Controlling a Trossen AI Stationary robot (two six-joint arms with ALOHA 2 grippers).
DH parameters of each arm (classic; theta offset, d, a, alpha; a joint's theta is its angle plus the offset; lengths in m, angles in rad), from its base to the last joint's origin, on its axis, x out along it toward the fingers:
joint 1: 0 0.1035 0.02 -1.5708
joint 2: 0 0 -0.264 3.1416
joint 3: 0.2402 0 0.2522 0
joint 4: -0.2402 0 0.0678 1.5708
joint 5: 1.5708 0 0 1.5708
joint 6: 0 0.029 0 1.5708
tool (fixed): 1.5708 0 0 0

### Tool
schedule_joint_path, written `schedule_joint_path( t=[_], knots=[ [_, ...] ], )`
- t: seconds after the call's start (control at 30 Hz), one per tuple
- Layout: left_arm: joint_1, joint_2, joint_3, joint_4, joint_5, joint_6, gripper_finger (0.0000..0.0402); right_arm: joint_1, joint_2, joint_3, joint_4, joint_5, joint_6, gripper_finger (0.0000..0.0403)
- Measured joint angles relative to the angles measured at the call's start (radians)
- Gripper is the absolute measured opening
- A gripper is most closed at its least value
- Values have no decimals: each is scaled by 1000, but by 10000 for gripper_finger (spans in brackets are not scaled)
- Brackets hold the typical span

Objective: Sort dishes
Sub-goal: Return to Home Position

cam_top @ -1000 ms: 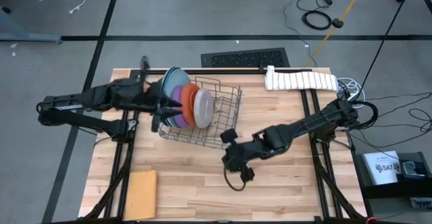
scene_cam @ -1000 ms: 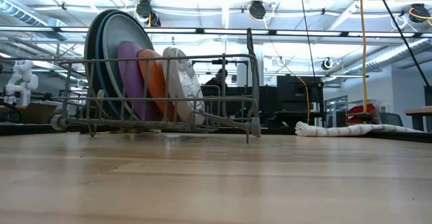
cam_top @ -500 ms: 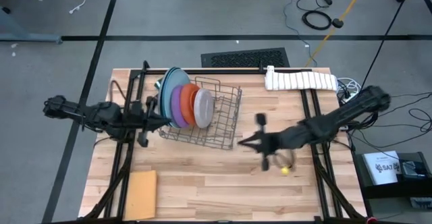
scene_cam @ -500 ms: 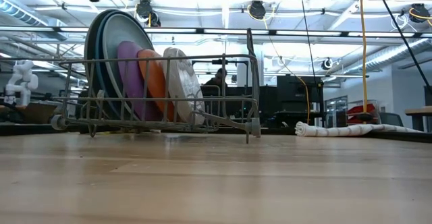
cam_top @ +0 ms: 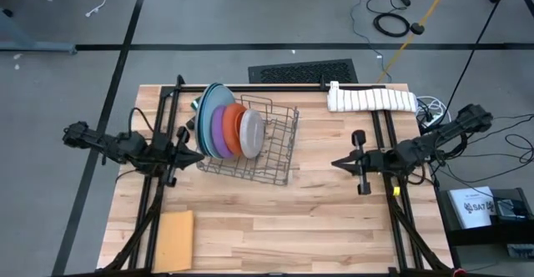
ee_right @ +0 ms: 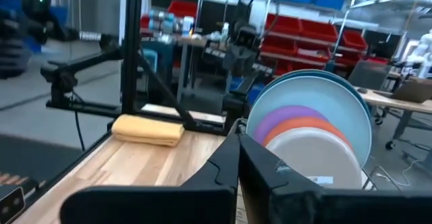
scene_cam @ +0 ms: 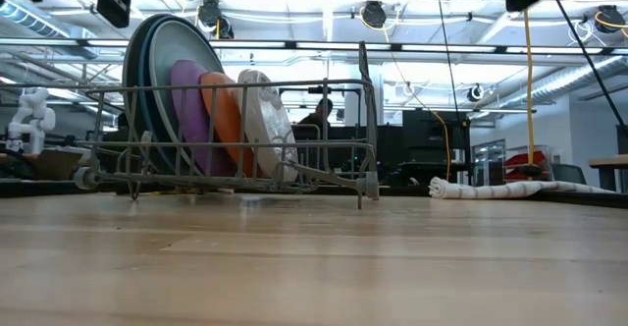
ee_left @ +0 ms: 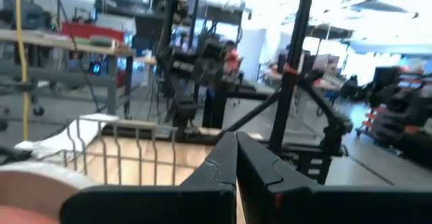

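Several round plates stand on edge in the wire rack (cam_top: 271,148). From the back they are large blue and pale teal plates (cam_top: 209,102), a purple plate (cam_top: 219,128), an orange plate (cam_top: 234,125) and a light grey plate (cam_top: 252,133). In the low view they lean in a row (scene_cam: 211,105), their lower rims between the rack's wires. My left gripper (cam_top: 190,148) hangs shut just left of the rack, fingers together in its wrist view (ee_left: 236,166). My right gripper (cam_top: 336,163) is shut too (ee_right: 237,166), well right of the rack and facing it. Both are raised above the table.
A flat tan sheet (cam_top: 173,239) lies at the near left corner. A rolled white towel (cam_top: 371,100) lies along the far right edge. Bare wooden table (cam_top: 275,227) spreads in front of the rack. Arm frames stand along both table sides.
My left gripper has drawn back from the plates toward the table's left edge. My right gripper has swung from the near middle of the table toward the right edge and risen. The plates and the rack have stayed where they were.
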Motion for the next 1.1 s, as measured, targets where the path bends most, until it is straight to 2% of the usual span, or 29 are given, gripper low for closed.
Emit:
schedule_joint_path(
  t=[0.1,0.4,0.6,0.8,0.93,1.1],
  knots=[
    [-1,0,-40,80,19,-1,2,0,-66,-85,38,-5,1,0],
    [0,-35,-102,65,12,60,1,0,-269,-337,70,-30,16,0],
    [0,-112,-165,16,-18,70,1,-15,-403,-336,-114,-28,25,0],
    [0,-206,-230,-23,-76,79,1,-26,-481,-337,-273,-33,172,0],
    [1,-232,-257,-55,-161,103,1,-27,-484,-336,-268,-14,177,0],
    [0,-221,-257,-63,-175,84,1,-27,-483,-336,-266,85,169,2]
  ],
)
